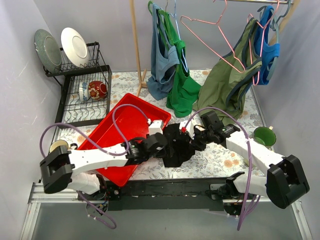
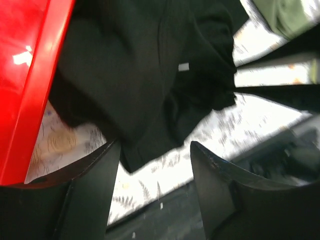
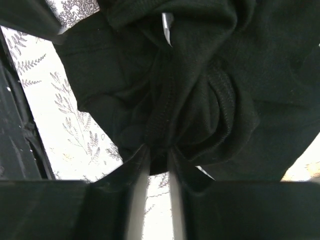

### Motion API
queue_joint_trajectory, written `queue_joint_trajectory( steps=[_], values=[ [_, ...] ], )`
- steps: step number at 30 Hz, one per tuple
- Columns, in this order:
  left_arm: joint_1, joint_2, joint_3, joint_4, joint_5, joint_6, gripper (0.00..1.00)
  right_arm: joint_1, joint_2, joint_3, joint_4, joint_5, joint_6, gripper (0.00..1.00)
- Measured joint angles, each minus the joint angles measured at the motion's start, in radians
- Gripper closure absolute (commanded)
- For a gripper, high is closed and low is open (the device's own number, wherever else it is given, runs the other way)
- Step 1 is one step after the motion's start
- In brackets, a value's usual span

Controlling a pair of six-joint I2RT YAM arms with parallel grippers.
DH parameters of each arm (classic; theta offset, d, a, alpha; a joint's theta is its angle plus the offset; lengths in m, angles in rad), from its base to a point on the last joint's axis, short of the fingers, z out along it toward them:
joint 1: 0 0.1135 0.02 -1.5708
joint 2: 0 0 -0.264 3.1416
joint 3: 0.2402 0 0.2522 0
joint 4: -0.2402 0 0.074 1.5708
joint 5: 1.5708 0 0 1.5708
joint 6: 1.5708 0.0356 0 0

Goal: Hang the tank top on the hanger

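Black tank top (image 1: 176, 146) in a crumpled heap on the floral bench (image 1: 220, 161), touching the right rim of the red tray (image 1: 131, 116), between the two arms. Left claw (image 1: 161, 142) at the heap's tray-side edge. In the left wrist view: left claw (image 2: 155, 150) spread wide, a fold of the tank top (image 2: 150, 65) hanging down to the gap between the fingers, nothing clamped, tray wall (image 2: 30, 100) close at the left. Right claw (image 1: 194, 136) at the heap's other side. In the right wrist view: right claw (image 3: 158, 156) pressed nearly together, pinching a bunched fold of the tank top (image 3: 200, 90), small white label visible in the cloth above. Pink hanger (image 1: 207, 42) bare, well apart from the heap, hooked on the rail (image 1: 245, 1) at the back among other hung tops
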Motion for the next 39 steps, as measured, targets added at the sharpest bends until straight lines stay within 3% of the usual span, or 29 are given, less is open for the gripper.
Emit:
queue_joint_trajectory(
  steps=[2,4,5,11,19,26,31,35,39],
  values=[
    [-0.010,0.068,0.047,-0.014,-0.056,-0.005,0.72,0.000,0.005,0.000,0.003,0.003,0.008,0.87],
    [-0.016,0.133,0.091,-0.037,-0.106,0.002,0.95,0.000,0.008,0.000,0.002,0.010,0.016,0.94],
    [-0.017,0.148,0.099,-0.042,-0.120,-0.005,1.00,0.000,0.008,0.000,0.001,0.014,0.014,0.99],
    [-0.017,0.132,0.118,-0.106,-0.162,0.036,1.00,-0.003,-0.021,0.025,-0.072,0.084,-0.005,0.99],
    [-0.017,-0.167,0.188,-0.104,-0.105,0.159,1.00,-0.047,-0.212,0.188,-0.208,0.204,-0.076,0.99],
    [-0.017,-0.288,0.430,-0.055,0.026,0.269,1.00,-0.066,-0.364,0.381,-0.257,0.359,-0.130,0.99],
    [-0.017,-0.296,0.540,-0.020,0.101,0.290,1.00,-0.165,-0.399,0.565,-0.267,0.402,-0.161,0.99],
    [-0.017,-0.330,0.521,-0.014,0.090,0.283,1.00,-0.206,-0.443,0.576,-0.287,0.409,-0.195,0.99],
    [-0.017,-0.430,0.378,-0.020,0.010,0.233,1.00,-0.230,-0.488,0.460,-0.285,0.448,-0.229,0.99]
  ],
)
